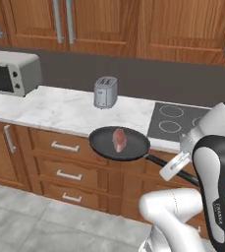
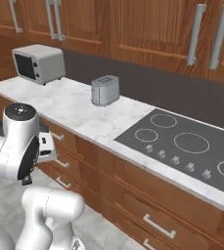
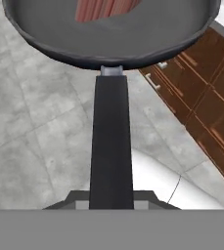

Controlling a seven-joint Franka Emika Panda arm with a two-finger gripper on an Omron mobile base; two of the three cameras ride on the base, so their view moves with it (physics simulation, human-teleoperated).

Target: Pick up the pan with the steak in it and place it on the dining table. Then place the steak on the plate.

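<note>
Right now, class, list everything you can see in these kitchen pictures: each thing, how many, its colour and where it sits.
pan: one, black, held in the air in front of the counter drawers
steak: one, pinkish red, in the pan
toaster: one, silver, on the counter
toaster oven: one, silver with dark door, at the counter's left end
cooktop: one, dark grey, set into the counter
counter: one, white marble
cabinets: several, brown wood, above the counter
drawers: several, brown wood, below the counter
floor: grey tiles
claw: one, dark, shut on the pan's handle
</note>
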